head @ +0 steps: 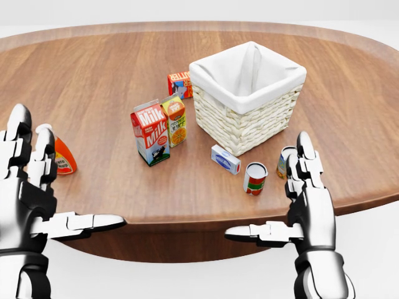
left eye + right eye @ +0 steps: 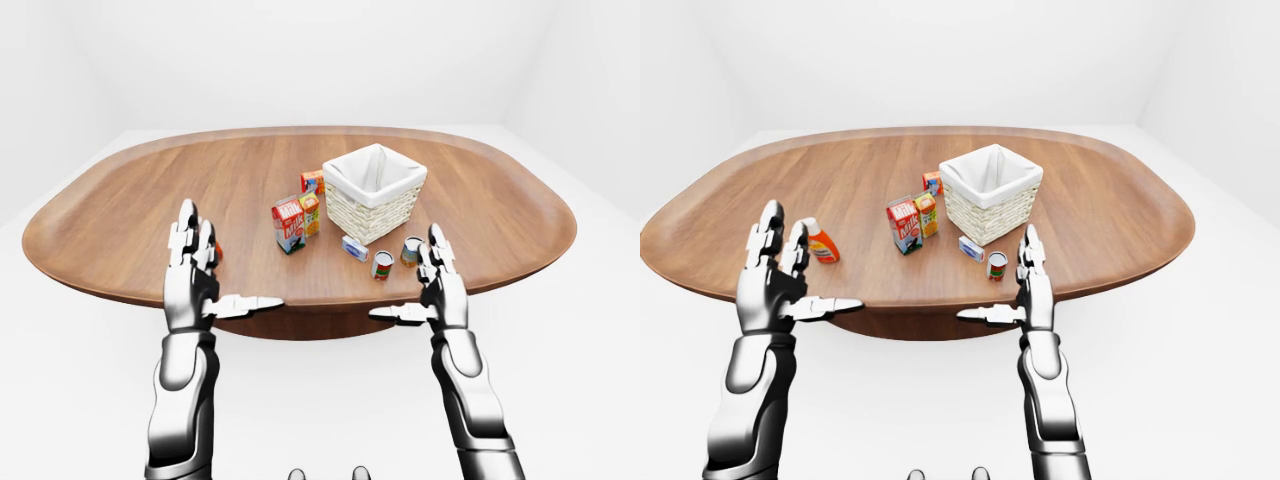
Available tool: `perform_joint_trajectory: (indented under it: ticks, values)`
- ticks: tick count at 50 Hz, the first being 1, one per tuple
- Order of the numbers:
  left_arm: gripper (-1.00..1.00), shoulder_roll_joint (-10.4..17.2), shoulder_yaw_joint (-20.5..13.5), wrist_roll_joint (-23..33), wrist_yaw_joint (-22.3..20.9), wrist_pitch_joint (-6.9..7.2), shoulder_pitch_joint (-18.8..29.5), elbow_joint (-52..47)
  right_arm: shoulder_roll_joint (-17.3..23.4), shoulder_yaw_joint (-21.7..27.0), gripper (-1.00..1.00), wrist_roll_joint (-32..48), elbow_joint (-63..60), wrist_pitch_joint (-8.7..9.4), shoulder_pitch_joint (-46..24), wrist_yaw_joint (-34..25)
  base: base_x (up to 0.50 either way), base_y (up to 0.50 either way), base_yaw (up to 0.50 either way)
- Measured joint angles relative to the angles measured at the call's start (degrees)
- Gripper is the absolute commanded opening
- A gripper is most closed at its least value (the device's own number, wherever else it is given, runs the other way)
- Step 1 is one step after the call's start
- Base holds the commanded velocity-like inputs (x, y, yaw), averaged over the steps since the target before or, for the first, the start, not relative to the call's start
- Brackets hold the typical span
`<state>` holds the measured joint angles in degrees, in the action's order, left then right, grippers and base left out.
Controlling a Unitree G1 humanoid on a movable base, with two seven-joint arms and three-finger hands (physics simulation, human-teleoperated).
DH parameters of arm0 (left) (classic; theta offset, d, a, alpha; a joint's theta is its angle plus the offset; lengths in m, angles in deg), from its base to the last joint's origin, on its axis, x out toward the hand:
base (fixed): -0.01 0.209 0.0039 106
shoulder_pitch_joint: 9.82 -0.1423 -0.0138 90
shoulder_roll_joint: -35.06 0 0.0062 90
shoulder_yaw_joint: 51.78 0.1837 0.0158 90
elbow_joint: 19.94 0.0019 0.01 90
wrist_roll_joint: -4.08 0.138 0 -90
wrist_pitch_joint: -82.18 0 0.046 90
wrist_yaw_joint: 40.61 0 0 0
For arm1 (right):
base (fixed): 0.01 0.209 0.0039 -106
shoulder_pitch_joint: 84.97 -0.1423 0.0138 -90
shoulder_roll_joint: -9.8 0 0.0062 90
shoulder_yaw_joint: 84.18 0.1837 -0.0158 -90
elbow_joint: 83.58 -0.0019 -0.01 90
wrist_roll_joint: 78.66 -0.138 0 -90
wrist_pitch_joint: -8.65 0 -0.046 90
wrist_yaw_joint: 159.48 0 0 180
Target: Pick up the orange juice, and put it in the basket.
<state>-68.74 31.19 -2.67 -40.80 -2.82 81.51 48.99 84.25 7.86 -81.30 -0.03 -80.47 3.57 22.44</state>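
On the wooden table (image 1: 93,75), the lined basket (image 1: 246,121) stands at 3 o'clock of the orange juice (image 1: 174,120), which touches the milk carton (image 1: 149,132). Both hands, left hand (image 1: 28,193) and right hand (image 1: 310,208), hover spread, empty. A careless reach would likely topple the milk.

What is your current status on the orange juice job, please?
Left hand and right hand both open, empty, at table's near edge. Orange juice upright between milk carton and basket, untouched. Milk carton crowds its left side.
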Motion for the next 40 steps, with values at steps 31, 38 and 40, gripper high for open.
perform_joint_trajectory:
  ticks: [31, 38, 40]
  values:
    - [1.00, 1.21, -1.71, -3.43, -0.81, 0.00, 1.47, -1.54, -1.20, -4.12, 1.00, 3.31, -9.48, -2.97, -0.68, 0.04, 0.00, 0.00, 0.00]
    - [1.00, 1.24, -1.80, -3.85, -1.00, 0.00, 1.50, -1.54, -1.27, -4.57, 1.00, 4.42, -9.35, -3.75, -0.64, -0.18, 0.00, 0.00, 0.00]
    - [1.00, 1.25, -1.82, -3.91, -1.03, 0.00, 1.48, -1.54, -1.28, -4.67, 1.00, 4.79, -9.26, -3.92, -0.61, -0.19, 0.23, 0.00, 0.00]
